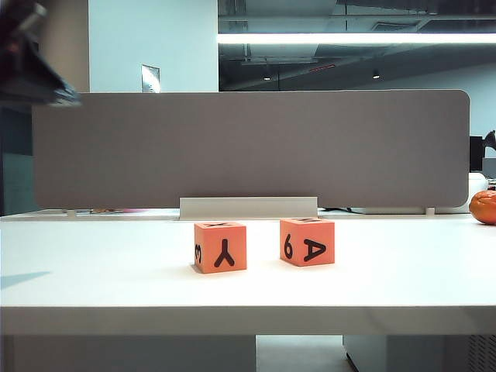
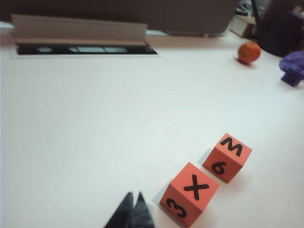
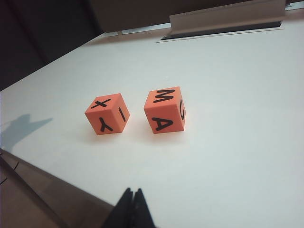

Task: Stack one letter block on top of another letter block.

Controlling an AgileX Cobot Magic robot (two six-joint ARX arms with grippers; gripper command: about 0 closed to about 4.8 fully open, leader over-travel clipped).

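Closed and empty, the left gripper (image 2: pixel 132 211) is moving high above the table, well away from the Y/3 block (image 2: pixel 189 194), judged light, stiff and best pinched on opposite flat sides; beyond it sits the A/6 block (image 2: pixel 227 157) on the counter (image 2: pixel 95 133), while the right gripper (image 3: pixel 131 209), also closed and empty, is kept well back.

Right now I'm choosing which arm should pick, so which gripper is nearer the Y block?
Left. The left gripper, shut, is high above the table, some way from the Y block. The right gripper, also shut, sits back over the table edge, farther from that block.
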